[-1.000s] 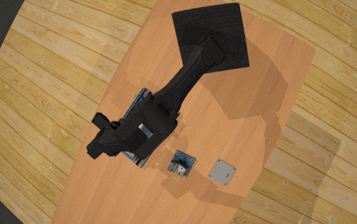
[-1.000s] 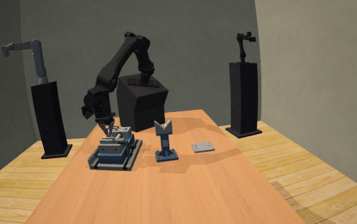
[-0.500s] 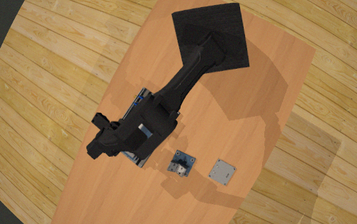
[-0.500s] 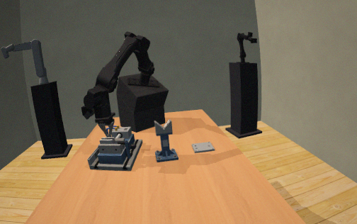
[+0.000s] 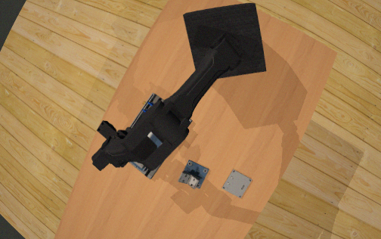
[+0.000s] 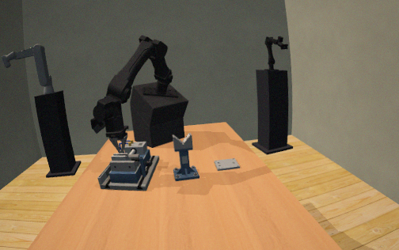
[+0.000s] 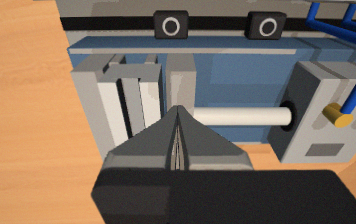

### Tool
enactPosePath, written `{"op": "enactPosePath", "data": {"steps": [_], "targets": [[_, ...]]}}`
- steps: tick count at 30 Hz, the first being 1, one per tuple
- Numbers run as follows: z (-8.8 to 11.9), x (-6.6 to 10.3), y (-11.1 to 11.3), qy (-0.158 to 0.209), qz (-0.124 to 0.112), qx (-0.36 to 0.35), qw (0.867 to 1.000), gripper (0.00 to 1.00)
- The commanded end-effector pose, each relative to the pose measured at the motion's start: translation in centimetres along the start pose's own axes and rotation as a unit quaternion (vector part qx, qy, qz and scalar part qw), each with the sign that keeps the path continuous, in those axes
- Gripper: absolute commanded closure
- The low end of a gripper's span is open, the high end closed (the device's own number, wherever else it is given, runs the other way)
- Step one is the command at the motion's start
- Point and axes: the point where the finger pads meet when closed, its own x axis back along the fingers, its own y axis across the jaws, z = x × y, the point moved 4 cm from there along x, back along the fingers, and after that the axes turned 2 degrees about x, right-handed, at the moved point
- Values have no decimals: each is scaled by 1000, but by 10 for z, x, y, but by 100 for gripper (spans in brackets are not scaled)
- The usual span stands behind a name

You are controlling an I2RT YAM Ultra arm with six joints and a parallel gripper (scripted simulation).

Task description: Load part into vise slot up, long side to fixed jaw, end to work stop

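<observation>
Grey walls and a plank floor surround an orange table (image 6: 222, 214) that carries the whole setup. From the exterior view, the vise (image 6: 128, 168) sits at about 9 o'clock on the table, the V-block (image 6: 183, 152) stands near the middle, and the infeed plate (image 6: 227, 164) lies flat at about 3 o'clock of the V-block, well apart from the vise. No block shows on the plate.

From its dark pedestal (image 6: 158, 112) at 12 o'clock the arm (image 6: 127, 79) bends down over the vise. The gripper (image 7: 178, 131) points down into the vise with its fingers pressed together to a narrow wedge, nothing between them.

In the wrist view the part (image 7: 131, 107) lies in the vise at about 10 o'clock of the fingertips: a pale block with a dark slot running along its top, slot up. Its far long side lies against a grey jaw (image 7: 87, 105) at 9 o'clock. The other jaw (image 7: 181, 85) sits just beside the part on its 3 o'clock side, at the end of the cylinder rod (image 7: 240, 116), which runs out toward 3 o'clock into the grey cylinder block (image 7: 315, 110). The gripper tips hang just over this moving jaw. Whether the part's end touches the work stop cannot be told.
</observation>
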Motion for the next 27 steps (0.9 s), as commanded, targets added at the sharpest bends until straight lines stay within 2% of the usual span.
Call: {"op": "enactPosePath", "data": {"steps": [1,3,7,12,13,17,27], "targets": [[-1,9,11,-9,-9,1,1000,100],[-3,6,9,-9,-5,-2,1000,100],[-3,12,13,-11,-12,-1,1000,100],[-4,8,11,-9,-8,-2,1000,100],[-1,16,17,-12,-17,3,1000,100],[-2,8,14,-9,-8,-1,1000,100],[-2,11,18,-10,-11,-1,1000,100]]}}
